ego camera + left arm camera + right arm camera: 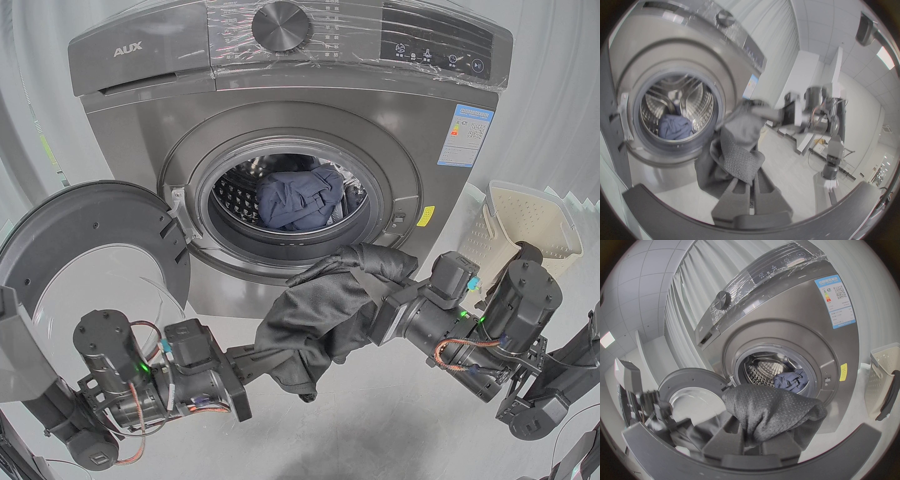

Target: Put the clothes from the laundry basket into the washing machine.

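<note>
**Grey garment hanging between two grippers at the drum mouth**

The dark grey garment [325,312] is hanging in the air just in front of the washing machine [281,119], level with the lower lip of its open port. The right gripper [756,440] is clenching the upper bunch of the cloth beside that lip. The left gripper [753,187] is pinching a lower fold, nearer the floor [387,431]. The door [94,250] is standing swung wide on the robot's left.

Much of the cloth is sagging between and below the two grips. A loose tail is therefore likely to be draping over the lip or snagging on the seal instead of going in. If one gripper is letting go ahead of the other, the weight may be dragging the whole piece out onto the floor. The left arm is also working close to the open door, so a wide swing could be knocking it.

The drum [237,194] is holding a crumpled blue garment [300,200], lying toward the front. The laundry basket [531,219] is standing at the machine's right side, with a dark item [890,396] hanging over its rim. This is possibly more clothing, though too little is showing to tell.
</note>
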